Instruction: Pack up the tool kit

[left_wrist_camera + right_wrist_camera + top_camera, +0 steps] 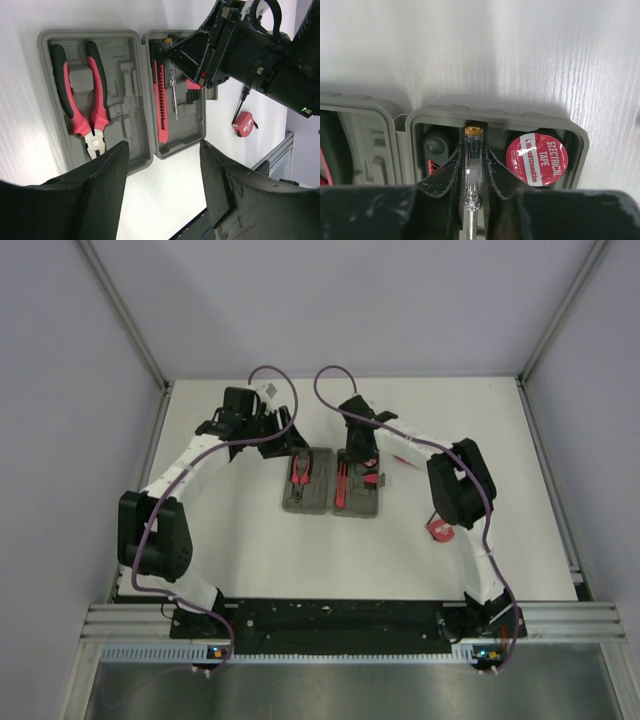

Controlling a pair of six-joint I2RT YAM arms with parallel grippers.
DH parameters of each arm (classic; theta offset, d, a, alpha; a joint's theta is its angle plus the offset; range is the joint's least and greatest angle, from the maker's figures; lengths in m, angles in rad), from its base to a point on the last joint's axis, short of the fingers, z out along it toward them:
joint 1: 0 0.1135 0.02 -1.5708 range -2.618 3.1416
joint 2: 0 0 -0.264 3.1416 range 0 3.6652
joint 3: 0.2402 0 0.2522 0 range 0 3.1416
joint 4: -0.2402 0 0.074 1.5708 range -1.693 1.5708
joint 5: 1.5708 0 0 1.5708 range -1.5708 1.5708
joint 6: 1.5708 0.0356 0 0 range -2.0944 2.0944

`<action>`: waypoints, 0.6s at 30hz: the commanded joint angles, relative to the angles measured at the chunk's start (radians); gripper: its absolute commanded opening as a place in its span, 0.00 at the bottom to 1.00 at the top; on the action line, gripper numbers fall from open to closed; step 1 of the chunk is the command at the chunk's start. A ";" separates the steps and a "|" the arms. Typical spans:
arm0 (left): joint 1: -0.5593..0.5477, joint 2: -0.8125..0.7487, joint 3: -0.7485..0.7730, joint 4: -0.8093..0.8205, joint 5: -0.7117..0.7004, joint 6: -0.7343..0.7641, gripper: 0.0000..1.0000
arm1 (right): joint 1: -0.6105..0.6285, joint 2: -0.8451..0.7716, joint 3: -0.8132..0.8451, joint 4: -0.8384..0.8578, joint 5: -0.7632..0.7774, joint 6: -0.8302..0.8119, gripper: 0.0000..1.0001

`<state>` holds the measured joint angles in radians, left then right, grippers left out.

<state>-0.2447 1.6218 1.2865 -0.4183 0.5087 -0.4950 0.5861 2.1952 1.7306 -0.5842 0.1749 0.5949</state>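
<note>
Squarely inside right tool (472,156): clear screwdriver (472,142).

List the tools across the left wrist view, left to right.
pliers → red utility knife → clear-handled screwdriver → red tape measure

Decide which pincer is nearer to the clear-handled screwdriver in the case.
Right. The right pincer straddles the screwdriver, one finger on each side. The left pincer hangs open above the case, on the side of the pliers, touching nothing.
</note>
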 commanded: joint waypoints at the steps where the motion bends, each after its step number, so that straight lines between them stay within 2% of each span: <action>1: 0.001 0.003 0.017 0.030 0.017 0.004 0.63 | 0.001 0.021 0.033 -0.002 0.012 -0.009 0.18; 4: 0.001 0.003 0.020 0.032 0.022 0.004 0.63 | 0.001 -0.002 0.044 -0.006 0.009 -0.010 0.33; 6: 0.001 0.003 0.019 0.033 0.027 0.001 0.62 | 0.001 -0.025 0.047 -0.006 0.017 -0.010 0.39; 14: -0.001 0.018 0.025 0.072 0.077 -0.023 0.63 | 0.003 -0.110 0.047 -0.003 -0.006 -0.020 0.40; 18: -0.011 0.049 0.036 0.111 0.112 -0.046 0.58 | 0.001 -0.182 -0.014 -0.003 -0.035 -0.006 0.38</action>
<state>-0.2455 1.6386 1.2865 -0.3908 0.5632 -0.5152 0.5858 2.1632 1.7332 -0.6033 0.1684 0.5846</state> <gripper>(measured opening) 0.603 0.385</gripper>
